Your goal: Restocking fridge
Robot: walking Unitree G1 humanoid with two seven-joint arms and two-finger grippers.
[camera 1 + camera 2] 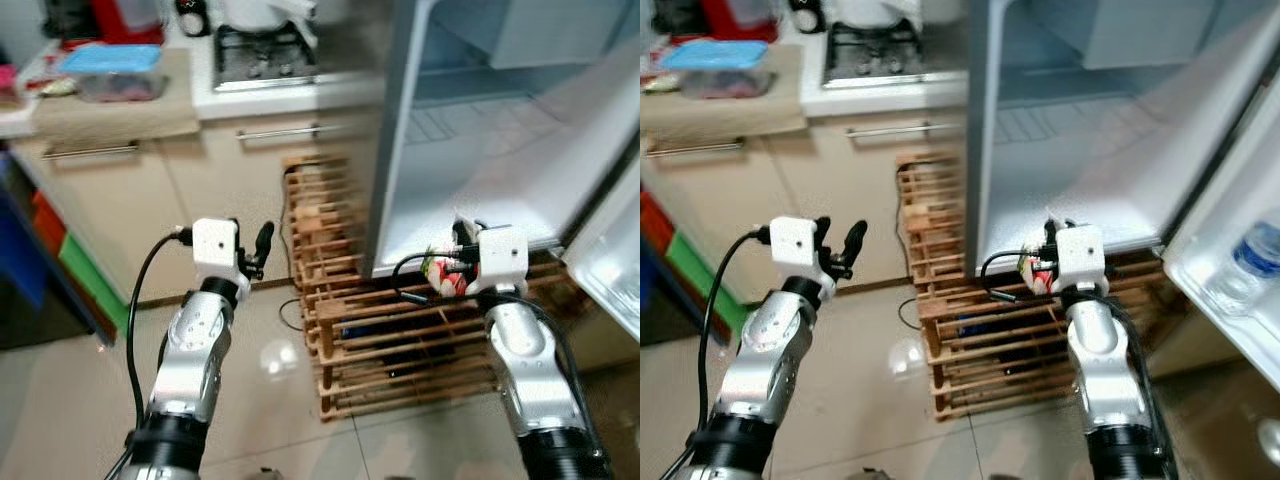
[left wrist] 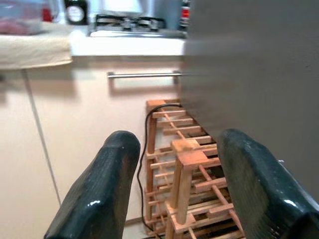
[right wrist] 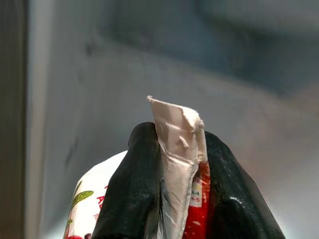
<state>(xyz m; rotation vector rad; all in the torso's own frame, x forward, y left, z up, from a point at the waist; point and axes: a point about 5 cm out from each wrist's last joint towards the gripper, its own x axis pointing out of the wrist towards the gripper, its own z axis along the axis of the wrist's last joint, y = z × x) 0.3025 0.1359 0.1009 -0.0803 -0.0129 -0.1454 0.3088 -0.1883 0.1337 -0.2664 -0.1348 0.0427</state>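
The fridge [image 1: 500, 130] stands open ahead on the right, its white shelves bare; its door [image 1: 1240, 250] swings out at far right with a water bottle [image 1: 1248, 262] in the door shelf. My right gripper [image 1: 445, 272] is shut on a red and white packet [image 3: 177, 169], held just in front of the fridge's lower edge. In the right wrist view both black fingers [image 3: 130, 194] pinch the packet's crimped top. My left gripper [image 1: 258, 250] is open and holds nothing, raised before the kitchen cabinet; its fingers [image 2: 99, 194] stand wide apart.
A wooden rack [image 1: 380, 330] sits on the floor under and beside the fridge, with a black cable [image 1: 285, 240] running down it. A counter at the back carries a gas hob [image 1: 262, 55], a blue-lidded container [image 1: 115, 70] and a cloth. Coloured panels [image 1: 70, 260] stand left.
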